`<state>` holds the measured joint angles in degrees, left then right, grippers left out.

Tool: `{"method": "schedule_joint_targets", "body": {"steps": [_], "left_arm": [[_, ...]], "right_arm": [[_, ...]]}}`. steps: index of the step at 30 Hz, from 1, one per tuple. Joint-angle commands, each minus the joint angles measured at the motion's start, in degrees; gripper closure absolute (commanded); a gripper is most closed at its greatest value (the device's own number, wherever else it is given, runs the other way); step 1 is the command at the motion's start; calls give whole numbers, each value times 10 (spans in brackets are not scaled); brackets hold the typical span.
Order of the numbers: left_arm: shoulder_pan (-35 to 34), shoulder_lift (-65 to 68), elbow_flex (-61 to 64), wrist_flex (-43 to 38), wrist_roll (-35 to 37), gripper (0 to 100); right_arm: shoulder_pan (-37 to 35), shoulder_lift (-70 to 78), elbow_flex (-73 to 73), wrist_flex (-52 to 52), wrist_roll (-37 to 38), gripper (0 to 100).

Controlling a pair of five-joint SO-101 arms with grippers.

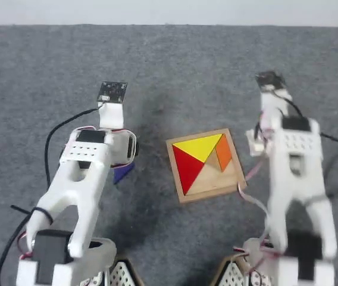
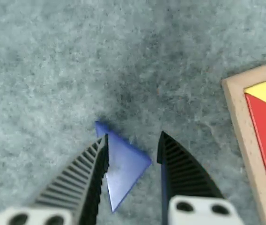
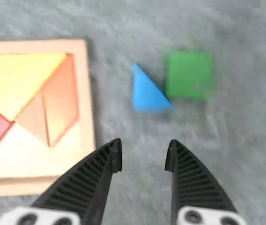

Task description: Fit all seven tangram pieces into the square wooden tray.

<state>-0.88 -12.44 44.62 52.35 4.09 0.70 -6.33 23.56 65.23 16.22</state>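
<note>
The square wooden tray (image 1: 235,156) lies between the two arms and holds a yellow triangle (image 1: 201,147), a red triangle (image 1: 185,168) and an orange piece (image 1: 223,152). My left gripper (image 2: 133,140) is open low over the carpet, its fingers on either side of a dark blue triangle (image 2: 123,164), which peeks out under the left arm (image 1: 123,173). My right gripper (image 3: 144,150) is open beside the tray rim (image 3: 90,93). A light blue triangle (image 3: 147,91) and a green square (image 3: 189,75) lie on the carpet just beyond its fingertips.
Grey carpet (image 1: 169,71) covers the whole table, with free room at the far side. The tray's bare wooden floor (image 1: 222,179) shows in its near right part. Cables (image 1: 56,134) trail beside the left arm.
</note>
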Motion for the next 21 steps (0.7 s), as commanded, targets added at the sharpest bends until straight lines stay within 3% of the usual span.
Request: {"method": "schedule_joint_targets", "body": {"steps": [1, 7, 12, 21], "left_arm": [[-7, -31, 3, -27, 6, 834], [-4, -32, 8, -32, 3, 834], [-4, -31, 8, -32, 3, 834], [-4, -31, 9, -32, 3, 834]], "right_arm": [[-14, 110, -106, 4, 8, 826], [29, 253, -247, 6, 11, 757], [61, 327, -330, 34, 58, 756], [77, 423, -377, 42, 69, 757]]}}
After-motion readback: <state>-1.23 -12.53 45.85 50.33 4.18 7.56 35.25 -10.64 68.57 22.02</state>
